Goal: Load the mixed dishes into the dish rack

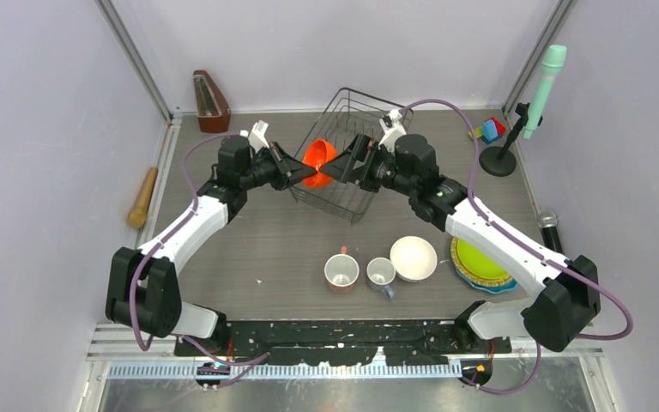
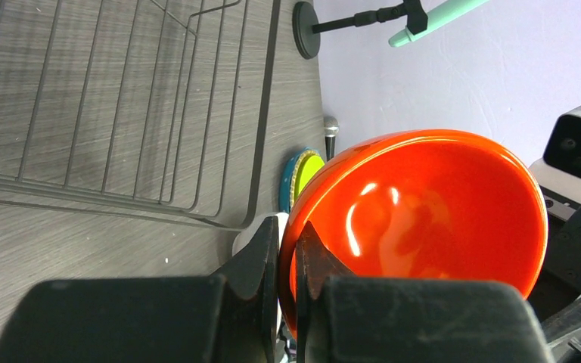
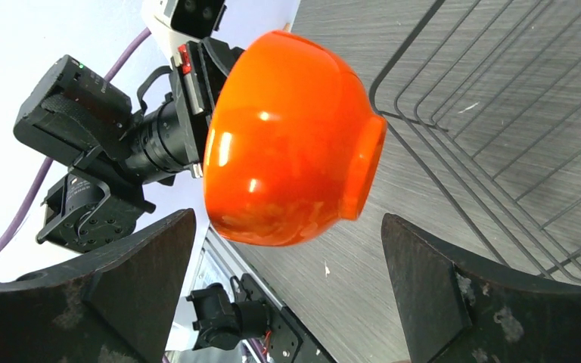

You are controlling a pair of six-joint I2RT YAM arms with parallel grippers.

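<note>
The left gripper point(image 2: 287, 236) has its two fingers pressed together on the rim of the orange bowl point(image 2: 424, 212), one finger inside and one outside. The pinched strip of rim is hidden between them. The bowl is on its side above the table, at the near-left wall of the dish rack point(image 1: 339, 206). From overhead its outline overlaps the wires, and it cannot be told whether it touches them. The right gripper point(image 3: 287, 219) is spread wide, with one finger on each side of the bowl's foot, and a visible gap separates each finger from the bowl. Its wrist view shows only the bowl's outside, and the left wrist view shows only the glossy inside. The rack's wires can be seen in every view. On the table near the arms stand the pink mug point(image 1: 341, 272) and the grey mug point(image 1: 381, 272), with the white bowl point(image 1: 414, 257) just beside them. To their right is a stack of plates point(image 1: 480, 262) with the lime-green one on top. Only thin yellow and blue edges show beneath it. In the left wrist view the bowl covers most of this stack. Toy blocks point(image 1: 491, 129) sit at the far right, partly behind a teal microphone point(image 1: 545, 81) on its stand. A black microphone point(image 1: 551, 227) lies at the right edge. On the left are a wooden metronome point(image 1: 210, 101) and a wooden roller point(image 1: 143, 197).
</note>
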